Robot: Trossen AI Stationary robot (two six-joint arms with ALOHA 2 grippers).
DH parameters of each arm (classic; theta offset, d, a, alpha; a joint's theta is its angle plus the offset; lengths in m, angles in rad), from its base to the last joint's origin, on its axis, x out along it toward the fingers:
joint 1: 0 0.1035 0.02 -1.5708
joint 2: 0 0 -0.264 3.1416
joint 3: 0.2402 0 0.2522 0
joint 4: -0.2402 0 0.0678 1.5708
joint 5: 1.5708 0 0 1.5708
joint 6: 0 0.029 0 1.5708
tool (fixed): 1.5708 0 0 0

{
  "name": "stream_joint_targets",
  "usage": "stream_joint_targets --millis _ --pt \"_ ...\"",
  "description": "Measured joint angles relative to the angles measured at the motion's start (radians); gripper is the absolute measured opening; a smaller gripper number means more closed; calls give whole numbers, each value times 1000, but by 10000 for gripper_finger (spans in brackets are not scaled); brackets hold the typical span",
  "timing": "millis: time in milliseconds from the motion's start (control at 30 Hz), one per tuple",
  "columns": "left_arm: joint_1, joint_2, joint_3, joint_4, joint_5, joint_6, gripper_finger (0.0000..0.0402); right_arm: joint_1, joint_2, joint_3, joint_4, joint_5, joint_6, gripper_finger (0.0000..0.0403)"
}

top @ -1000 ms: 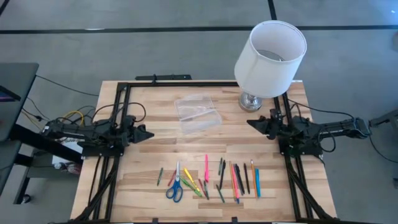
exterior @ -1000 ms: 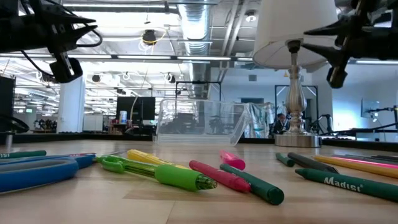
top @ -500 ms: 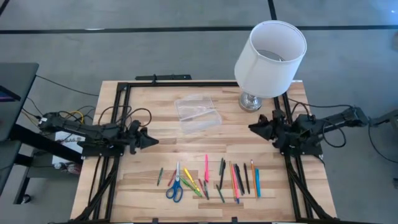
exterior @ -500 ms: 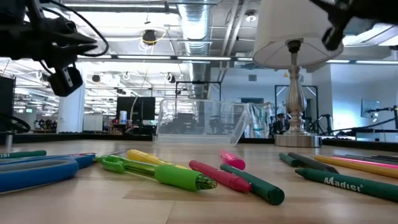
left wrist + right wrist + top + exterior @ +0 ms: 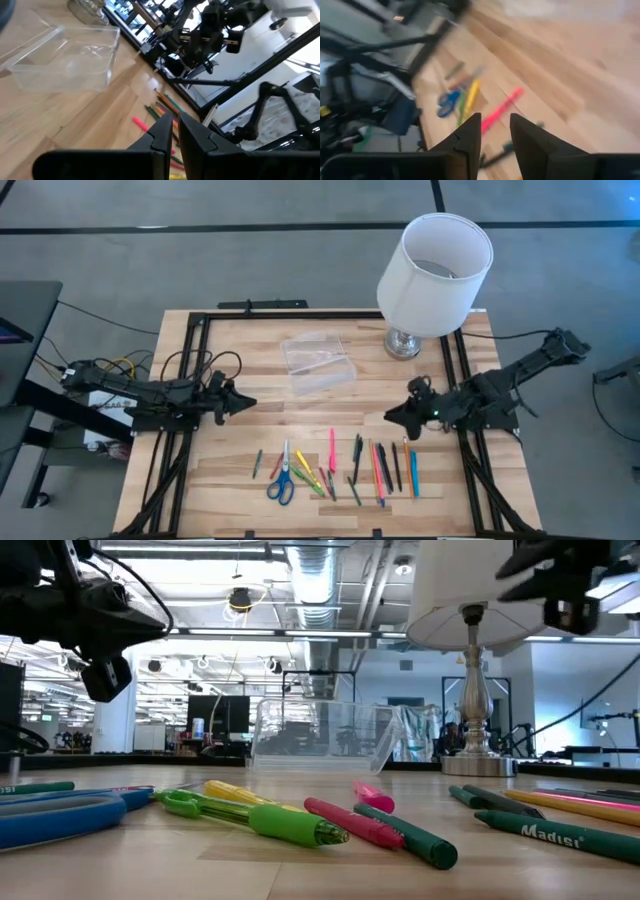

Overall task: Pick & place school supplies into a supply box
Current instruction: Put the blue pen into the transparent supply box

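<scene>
The school supplies [image 5: 335, 470], thin pens, pencils and markers in many colours, lie flat in a row near the table's front edge. Blue-handled scissors [image 5: 281, 480] are at the row's left end. The clear supply box [image 5: 318, 363] rests on the table behind them, also seen in the left wrist view [image 5: 65, 60]. My left gripper [image 5: 248, 402] hangs shut at the table's left side, above the wood and pointing level toward the middle. My right gripper [image 5: 390, 417] is open, slanting down above the right part of the row, with nothing between its fingers [image 5: 470, 135].
A lamp with a large white shade [image 5: 435, 275] stands on a chrome base [image 5: 403, 343] at the back right, close behind my right arm. Black frame rails [image 5: 190, 360] run along both table sides. Bare wood lies between the box and the row.
My right gripper has swung from the table's right side toward the near edge and the middle. It has sunk a little and tipped from level to slanting down over the row of supplies. My left gripper has sunk a little. No supplies have moved.
</scene>
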State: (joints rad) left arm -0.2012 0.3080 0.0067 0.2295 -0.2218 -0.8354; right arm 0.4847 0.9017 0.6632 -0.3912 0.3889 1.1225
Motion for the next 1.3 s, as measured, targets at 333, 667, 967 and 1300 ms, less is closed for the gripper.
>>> stream_joint_targets --millis 333,667,967,1300 --pt "0 0 0 -135 -1 -13 24 147 302 170 -376 -50 580 98" --pt "0 0 0 -159 -25 11 24 303 505 259 -499 -322 1024 98" --pt "0 0 0 -159 -27 53 24 312 625 291 -491 -414 1018 98" --pt "0 0 0 -159 -28 32 24 333 733 291 -482 -452 994 98"
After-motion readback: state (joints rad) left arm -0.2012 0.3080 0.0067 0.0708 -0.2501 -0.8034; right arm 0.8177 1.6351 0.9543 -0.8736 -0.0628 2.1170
